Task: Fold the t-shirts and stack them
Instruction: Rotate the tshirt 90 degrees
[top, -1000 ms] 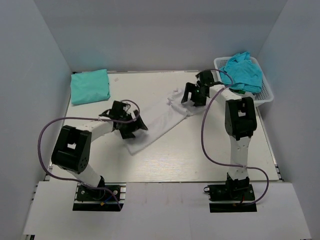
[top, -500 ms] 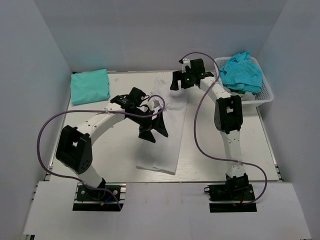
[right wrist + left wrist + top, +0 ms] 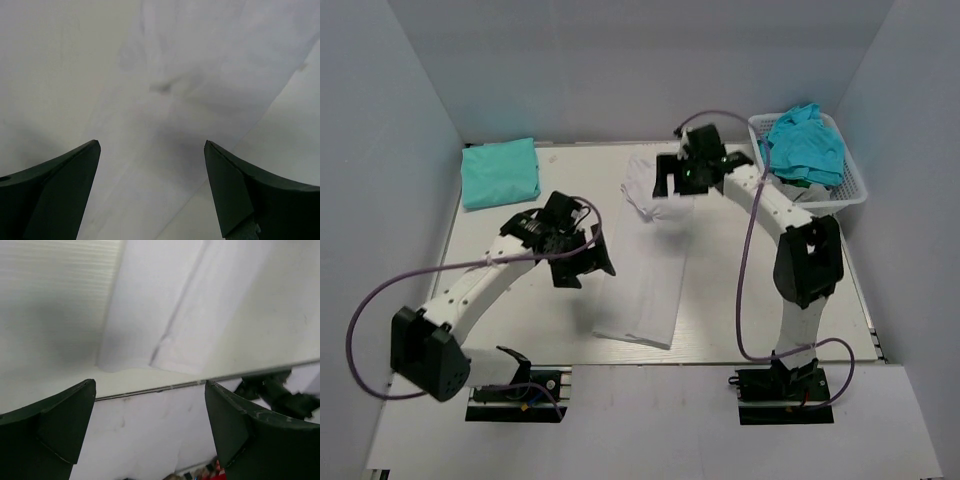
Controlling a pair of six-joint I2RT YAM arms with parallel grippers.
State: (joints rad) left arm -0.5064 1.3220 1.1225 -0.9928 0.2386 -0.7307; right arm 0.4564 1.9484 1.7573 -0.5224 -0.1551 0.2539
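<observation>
White t-shirt: now a long strip from the worktop's middle to its near edge. Left gripper: withdrawn leftward, fingers spread, empty. Right gripper: above the far end, spread, apparently released. Cross-fold pending.

The top camera looks steeply down on the table from 6 o'clock. Both wrist cameras face down, close over the white t-shirt all three share.

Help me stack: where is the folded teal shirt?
Top view: the folded teal shirt lies in the table's far left corner, beyond the left claw.
</observation>
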